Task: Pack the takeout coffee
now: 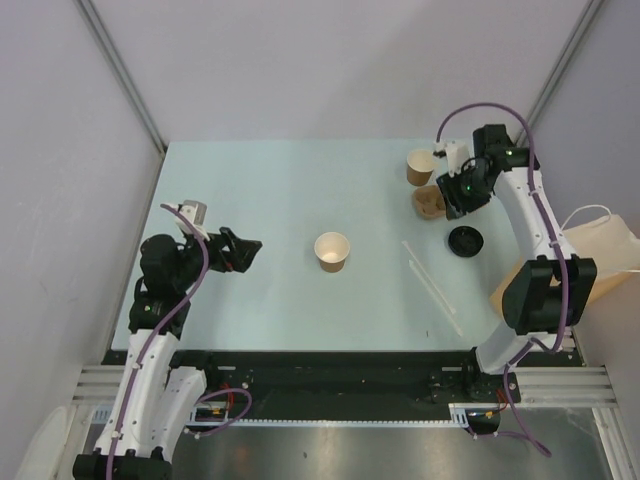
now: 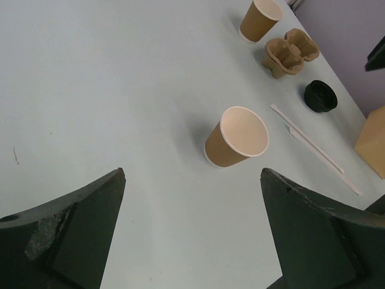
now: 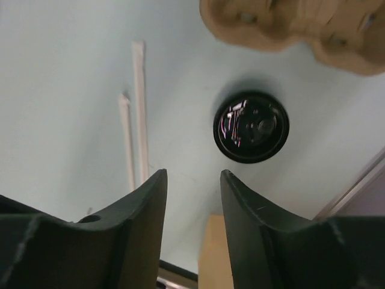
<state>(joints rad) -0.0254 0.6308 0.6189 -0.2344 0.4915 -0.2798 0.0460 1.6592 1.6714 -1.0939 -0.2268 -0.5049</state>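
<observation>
One kraft paper cup stands upright and lidless mid-table. A second lidless cup stands at the far right. A black lid lies flat on the table, with no cup under it. My left gripper is wide open, a short way left of the middle cup, with nothing between its fingers. My right gripper hovers over the cardboard carrier, just short of the lid. Its jaws stand partly apart and empty.
The brown cardboard cup carrier sits between the far cup and the lid. Two wrapped straws lie near the lid. The paper bag stands at the table's right edge.
</observation>
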